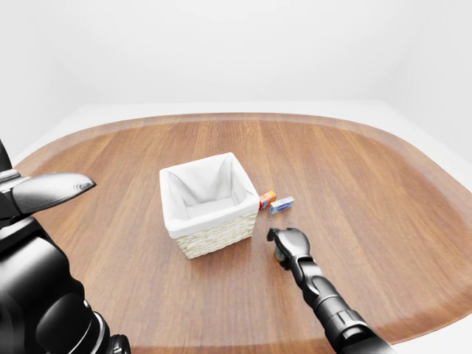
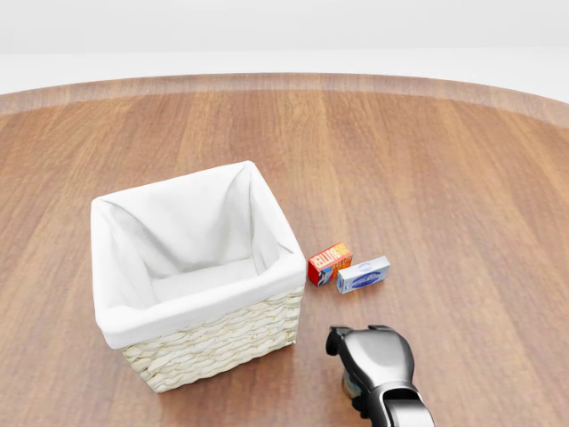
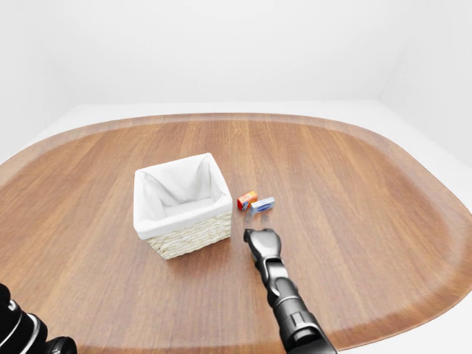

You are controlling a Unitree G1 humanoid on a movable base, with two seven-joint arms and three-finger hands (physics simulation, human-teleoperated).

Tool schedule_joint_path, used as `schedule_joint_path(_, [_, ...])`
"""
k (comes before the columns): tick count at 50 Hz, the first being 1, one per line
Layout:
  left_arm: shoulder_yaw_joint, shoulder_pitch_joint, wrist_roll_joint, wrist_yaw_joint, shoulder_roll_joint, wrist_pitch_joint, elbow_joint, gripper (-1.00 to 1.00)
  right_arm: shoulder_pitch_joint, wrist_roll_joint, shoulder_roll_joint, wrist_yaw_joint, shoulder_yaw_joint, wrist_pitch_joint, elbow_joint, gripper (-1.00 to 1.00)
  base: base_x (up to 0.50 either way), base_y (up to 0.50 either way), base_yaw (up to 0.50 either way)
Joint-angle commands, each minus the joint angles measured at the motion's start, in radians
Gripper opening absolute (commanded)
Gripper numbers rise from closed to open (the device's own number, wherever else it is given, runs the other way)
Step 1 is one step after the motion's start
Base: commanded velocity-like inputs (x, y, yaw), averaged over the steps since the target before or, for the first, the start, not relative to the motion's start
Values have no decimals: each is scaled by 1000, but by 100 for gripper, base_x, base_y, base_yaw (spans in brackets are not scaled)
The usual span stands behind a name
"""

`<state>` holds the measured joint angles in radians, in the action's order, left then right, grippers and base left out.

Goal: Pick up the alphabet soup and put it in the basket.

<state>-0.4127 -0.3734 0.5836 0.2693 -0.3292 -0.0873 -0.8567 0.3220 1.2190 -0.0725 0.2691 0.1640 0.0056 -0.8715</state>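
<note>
The alphabet soup can [image 2: 349,385] stands on the wooden table, mostly hidden under my right hand [image 2: 356,334]; only a sliver of its label shows at the hand's lower left. The hand's fingers [image 2: 337,338] curl down over the can's top and sides. The wicker basket [image 2: 222,342] with its white cloth liner stands to the left of the hand, with nothing in it. My left hand [image 1: 46,193] hangs close to the camera at the left edge of the left-eye view, one grey finger stretched out, holding nothing.
A small red box [image 2: 330,263] and a blue-and-white box [image 2: 363,274] lie side by side just above my right hand, right of the basket. The round wooden table [image 1: 354,162] spreads wide on all sides.
</note>
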Motion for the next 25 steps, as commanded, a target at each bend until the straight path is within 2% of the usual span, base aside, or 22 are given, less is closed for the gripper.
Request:
schedule_joint_path(1, [-5, -4, 12, 9, -1, 0, -5, 100, -2, -12, -4, -2, -2, -7, 0, -95, 0, 0, 0])
schedule_joint_path(25, [-3, 1, 14, 8, -6, 0, 0, 100, -5, -10, 7, 11, 7, -8, -22, -95, 0, 0, 0])
